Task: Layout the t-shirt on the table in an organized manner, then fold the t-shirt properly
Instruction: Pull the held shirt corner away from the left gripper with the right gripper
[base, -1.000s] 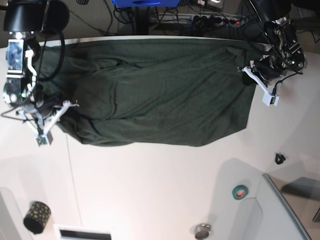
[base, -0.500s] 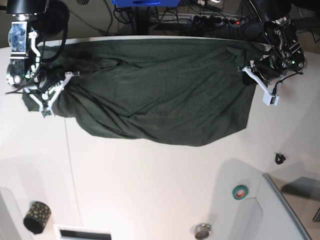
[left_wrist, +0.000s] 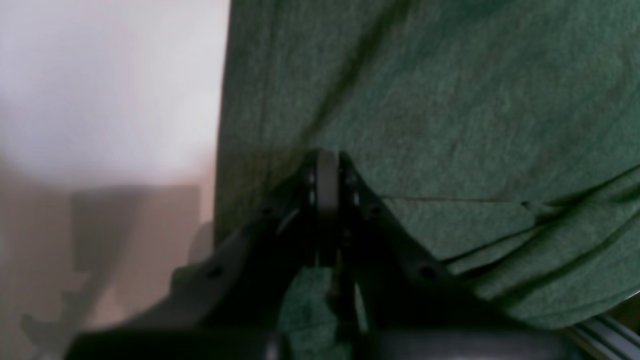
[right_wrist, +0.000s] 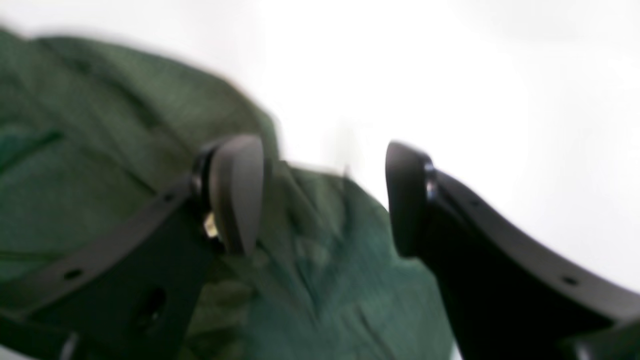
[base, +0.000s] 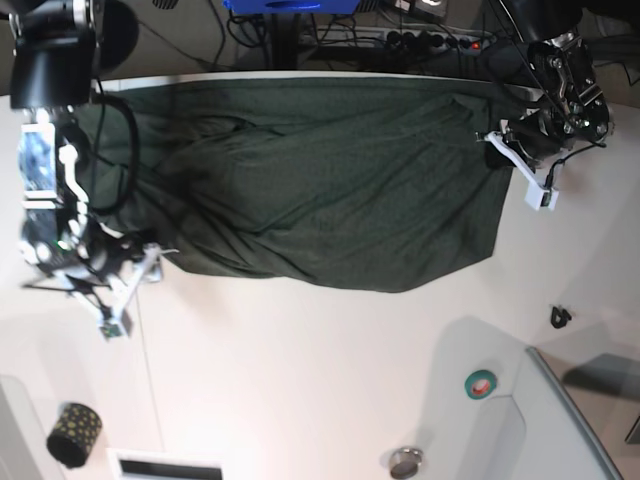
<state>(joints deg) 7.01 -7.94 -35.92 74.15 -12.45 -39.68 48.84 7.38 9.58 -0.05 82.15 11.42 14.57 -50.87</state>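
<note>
My left wrist view shows my left claw (left_wrist: 327, 200) pinched tight on an edge of the t-shirt (base: 320, 180); the base view hides that grip behind the wrist. My right claw (right_wrist: 325, 200) stands wide with blurred green folds between its pads, nothing held. From the base view the t-shirt lies spread and wrinkled across the far part of the table (base: 300, 380). Near the front sit a teal tape roll (base: 480, 383), a dotted black cup (base: 74, 434) and a grey tray (base: 575, 420)
</note>
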